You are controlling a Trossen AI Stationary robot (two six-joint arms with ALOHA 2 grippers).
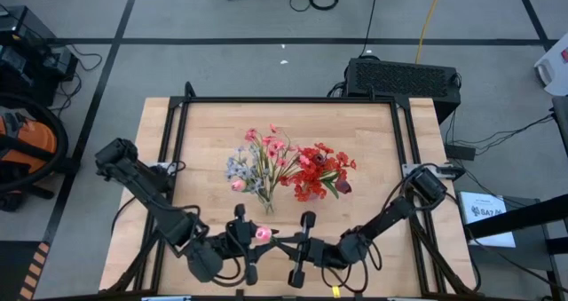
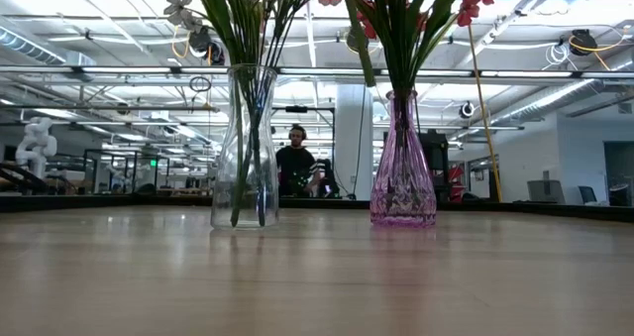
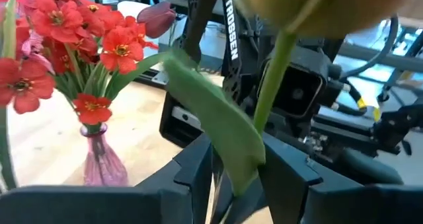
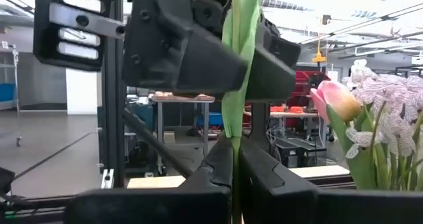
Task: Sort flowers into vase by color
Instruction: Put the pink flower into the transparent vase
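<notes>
Two vases stand mid-table, the clear vase [image 2: 244,148] holding pink and pale blooms and the purple vase [image 2: 402,163] holding red ones, while at the near edge the right hand [image 1: 297,248] pinches one pink tulip [image 1: 264,233] and the left hand's fingers are still part open around it.

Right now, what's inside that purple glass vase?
The purple vase holds green stems topped with red flowers and one dark maroon bud. Its tinted, patterned glass hides how far down the stems reach and whether there is water.
</notes>
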